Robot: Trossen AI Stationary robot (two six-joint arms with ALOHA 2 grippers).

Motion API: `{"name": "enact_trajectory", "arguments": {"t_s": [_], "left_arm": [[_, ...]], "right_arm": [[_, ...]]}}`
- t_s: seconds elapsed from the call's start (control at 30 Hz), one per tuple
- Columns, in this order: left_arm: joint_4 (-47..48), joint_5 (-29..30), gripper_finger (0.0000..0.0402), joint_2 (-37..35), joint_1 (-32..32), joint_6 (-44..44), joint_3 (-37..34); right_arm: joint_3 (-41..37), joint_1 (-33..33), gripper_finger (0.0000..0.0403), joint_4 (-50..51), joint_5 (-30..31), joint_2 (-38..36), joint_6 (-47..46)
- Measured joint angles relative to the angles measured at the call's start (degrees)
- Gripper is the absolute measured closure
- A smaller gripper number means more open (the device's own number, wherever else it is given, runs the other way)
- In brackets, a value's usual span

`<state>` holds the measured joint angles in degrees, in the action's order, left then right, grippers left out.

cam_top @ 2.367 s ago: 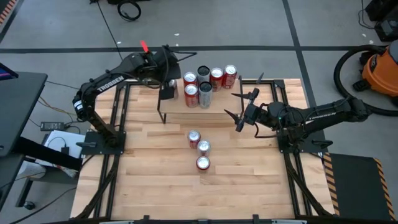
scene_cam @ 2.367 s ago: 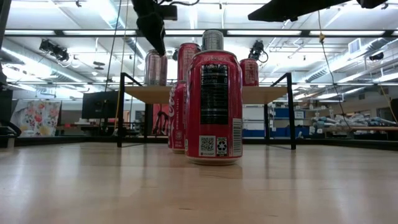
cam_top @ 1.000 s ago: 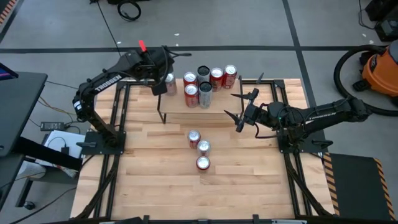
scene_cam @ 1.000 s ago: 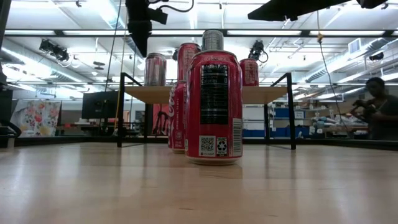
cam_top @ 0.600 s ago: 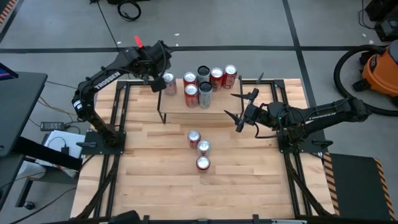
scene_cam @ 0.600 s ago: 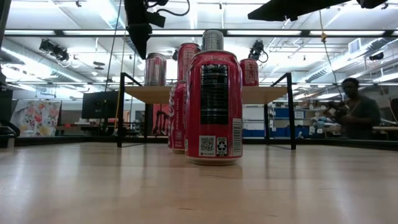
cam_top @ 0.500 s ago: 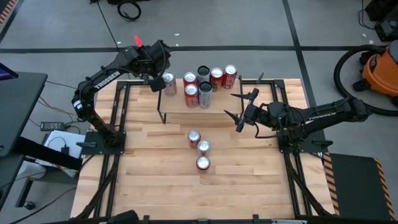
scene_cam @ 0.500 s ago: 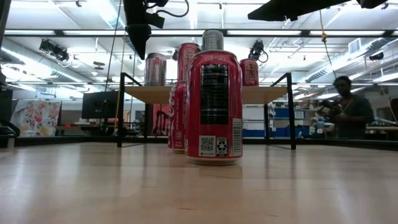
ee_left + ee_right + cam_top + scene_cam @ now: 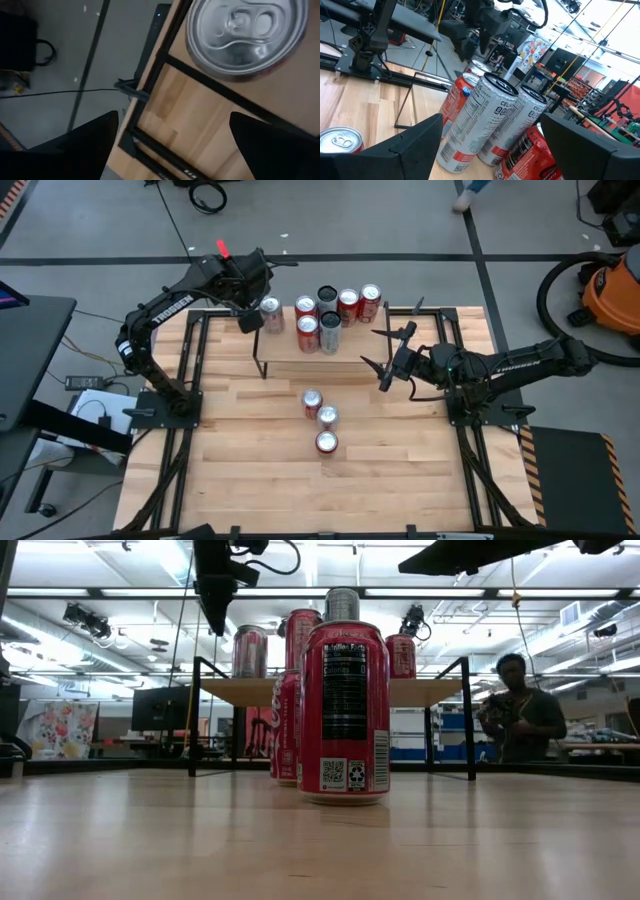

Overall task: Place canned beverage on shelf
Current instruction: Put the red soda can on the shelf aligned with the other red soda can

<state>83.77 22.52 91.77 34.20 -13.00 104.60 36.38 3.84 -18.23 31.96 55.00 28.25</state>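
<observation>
The left claw hung released just left of a can standing on the shelf; the right claw waited released.

Red cans with silver tops stand on the pale wooden table; a silver-grey can sits among red ones on the light-wood, black-legged shelf.

Glossy metal cans (brushed silver lids) on a matt wooden table; the shelf pale smooth wood.
</observation>
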Motion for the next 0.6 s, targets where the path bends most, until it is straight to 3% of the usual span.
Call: {"name": "enact_trajectory", "arguments": {"t_s": [0.1, 0.4, 0.6], "left_arm": [[-0.9, -2.0, 0.0008, -0.1, -0.2, 1.0, -1.5], [-8.3, -3.5, 0.0008, -1.7, 0.4, -3.0, -15.7], [-12.0, -6.0, 0.0008, -6.6, 2.6, -3.7, -18.6]], "right_arm": [[0.0, 0.0, 0.0055, 0.2, 0.0, 0.0, 0.0], [0.0, 0.0, 0.0055, 0.4, 0.0, 0.0, 0.0], [0.0, 0.0, 0.0055, 0.5, -0.1, 0.0, -0.1]]}}
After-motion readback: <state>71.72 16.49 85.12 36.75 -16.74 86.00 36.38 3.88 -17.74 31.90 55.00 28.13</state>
